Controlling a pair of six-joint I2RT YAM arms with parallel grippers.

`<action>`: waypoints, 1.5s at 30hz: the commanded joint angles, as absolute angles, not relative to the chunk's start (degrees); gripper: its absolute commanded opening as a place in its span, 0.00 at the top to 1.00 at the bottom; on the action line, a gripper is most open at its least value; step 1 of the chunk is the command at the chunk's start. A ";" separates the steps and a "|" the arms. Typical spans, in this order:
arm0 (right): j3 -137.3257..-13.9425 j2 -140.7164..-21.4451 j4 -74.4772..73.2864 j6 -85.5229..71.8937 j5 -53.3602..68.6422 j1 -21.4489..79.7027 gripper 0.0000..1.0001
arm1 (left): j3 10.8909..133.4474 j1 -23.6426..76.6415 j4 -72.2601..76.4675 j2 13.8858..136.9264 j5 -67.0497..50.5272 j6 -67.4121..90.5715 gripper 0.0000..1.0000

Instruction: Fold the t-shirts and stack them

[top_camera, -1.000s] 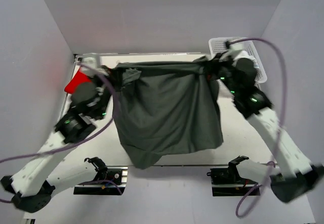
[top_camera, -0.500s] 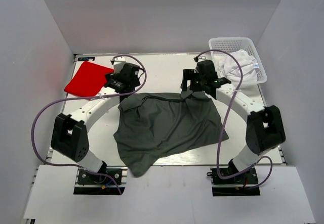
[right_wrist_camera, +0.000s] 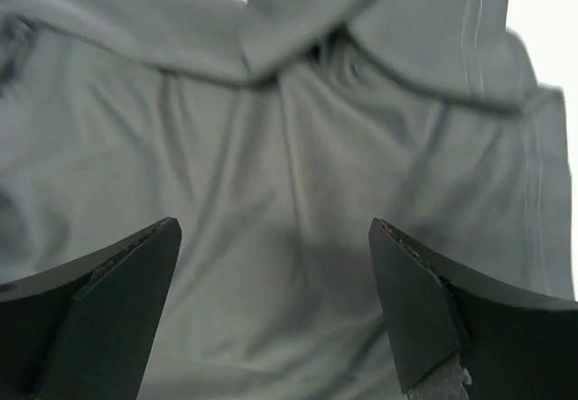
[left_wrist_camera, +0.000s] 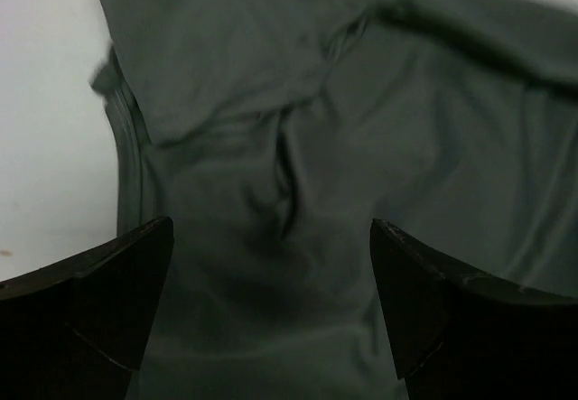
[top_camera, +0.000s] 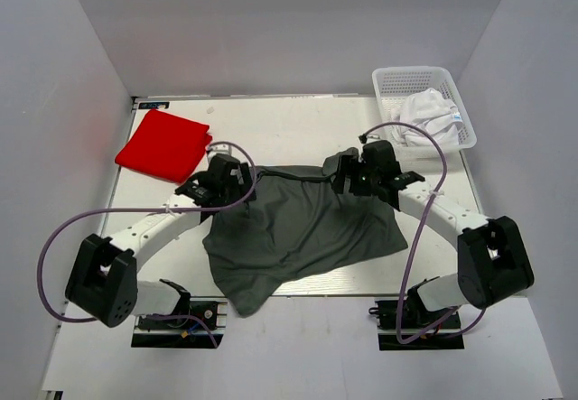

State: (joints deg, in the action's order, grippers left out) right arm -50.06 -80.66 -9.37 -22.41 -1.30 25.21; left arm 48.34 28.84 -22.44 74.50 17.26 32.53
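Observation:
The dark grey t-shirt (top_camera: 302,233) lies spread and wrinkled in the middle of the table, one corner hanging over the near edge. My left gripper (top_camera: 237,180) hovers at its far left corner, jaws wide open, only cloth (left_wrist_camera: 271,201) below them. My right gripper (top_camera: 343,172) stands open over the far right corner, above rumpled cloth (right_wrist_camera: 298,165). A folded red t-shirt (top_camera: 163,145) rests at the far left of the table. A crumpled white t-shirt (top_camera: 426,113) sits in the basket.
The white mesh basket (top_camera: 390,82) stands at the far right corner of the table (top_camera: 289,125). Purple cables loop from both arms. Grey walls close in the table on three sides.
A second ago both grippers held the grey shirt stretched up by its far edge. They have let go, opened, and the shirt now lies flat; both arms have drawn back toward me.

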 commanded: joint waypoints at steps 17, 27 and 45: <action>-56.25 -98.52 -3.70 -30.15 -4.83 24.70 0.10 | 59.22 23.38 -12.21 103.69 15.03 31.11 0.01; -67.23 -106.25 -4.22 -30.68 -5.89 22.41 0.10 | 88.02 18.55 -21.95 120.57 13.54 26.46 0.01; -61.88 -91.23 3.17 -22.32 1.23 23.29 0.10 | 61.12 17.49 -28.92 82.21 9.85 35.40 0.01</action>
State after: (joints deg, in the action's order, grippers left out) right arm -63.88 -93.58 0.47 -23.27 0.32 22.94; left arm 69.76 17.02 -26.37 91.42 12.21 28.05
